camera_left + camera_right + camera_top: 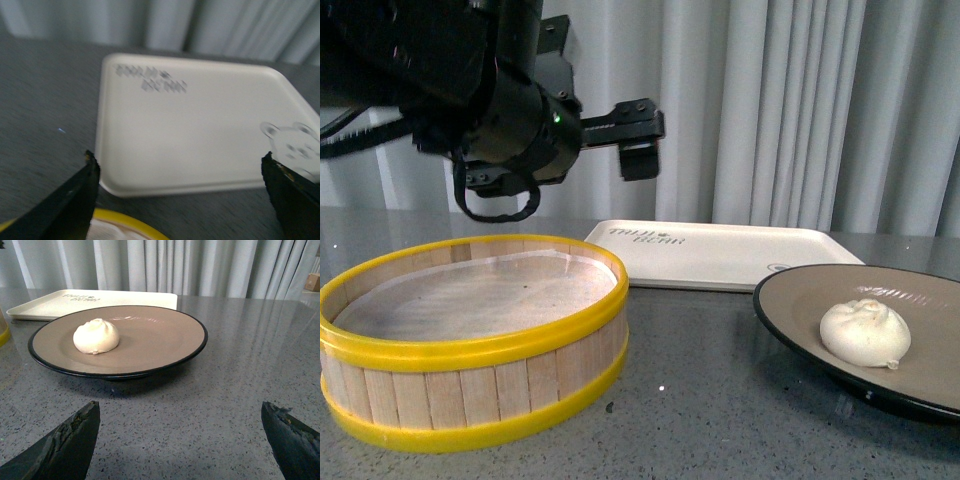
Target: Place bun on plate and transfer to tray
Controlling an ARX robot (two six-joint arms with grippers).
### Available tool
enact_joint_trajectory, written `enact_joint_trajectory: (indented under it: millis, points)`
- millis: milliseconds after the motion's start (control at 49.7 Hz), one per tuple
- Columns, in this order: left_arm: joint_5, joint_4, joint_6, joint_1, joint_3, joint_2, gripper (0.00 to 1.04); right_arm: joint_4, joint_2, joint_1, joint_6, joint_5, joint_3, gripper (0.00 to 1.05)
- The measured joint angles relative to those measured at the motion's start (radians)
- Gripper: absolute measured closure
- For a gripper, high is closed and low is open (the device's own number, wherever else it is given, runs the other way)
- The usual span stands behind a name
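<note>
Bun (865,333) sits on the plate (790,300), resting on the tan inside, off centre, pleated top up. The plate stands on the grey surface (700,400) at your right in the front view, close in front of the tray (720,255); you cannot tell from here whether their edges touch. The tray lies flat further back, lettering at one corner, bear drawing at another.

Your left end effector (180,170) hangs high above the surface, fingers (75,200) spread wide with nothing between them. Its wrist view is blurred, but it looks down on the tray's near edge, with a sliver of the basket's yellow rim below it. In the front view that arm fills the upper left, above the basket (470,350), which stands at the left, lined with white paper.

Your right end effector (180,412) is low, near the surface, also spread wide and holding nothing. It faces the plate from the near side, apart from it, and both fingertips are clear of the black rim. From there the bun shows on the side of the plate nearer the basket. The right arm does not show in the front view. Pale curtain (770,100) closes the background.
</note>
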Motion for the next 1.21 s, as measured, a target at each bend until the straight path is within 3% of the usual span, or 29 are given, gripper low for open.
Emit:
enact_joint_trajectory:
  millis: [40,101,221,463,765,966,1047,1208]
  points:
    - [-0.103,0.124,0.052,0.006,-0.076,-0.027,0.2,0.0,0.0,0.0,0.0,0.0,0.0,0.08]
    - [-0.141,0.254,0.094,0.023,-0.189,-0.077,0.28,0.0,0.0,0.0,0.0,0.0,0.0,0.08]
    - [-0.122,0.42,0.134,0.07,-0.412,-0.203,0.46,0.0,0.0,0.0,0.0,0.001,0.0,0.08]
    - [-0.019,0.591,0.158,0.177,-0.873,-0.453,1.0,0.0,0.0,0.0,0.0,0.0,0.0,0.08]
    - [0.06,0.634,0.162,0.262,-1.155,-0.692,1.01,0.0,0.0,0.0,0.0,0.0,0.0,0.08]
    - [0.089,0.603,0.162,0.294,-1.247,-0.816,1.01,0.0,0.0,0.0,0.0,0.0,0.0,0.08]
    - [0.158,0.575,0.163,0.346,-1.28,-0.874,1.01,0.0,0.0,0.0,0.0,0.0,0.0,0.08]
    - [0.159,0.525,0.163,0.37,-1.319,-0.965,1.01,0.0,0.0,0.0,0.0,0.0,0.0,0.08]
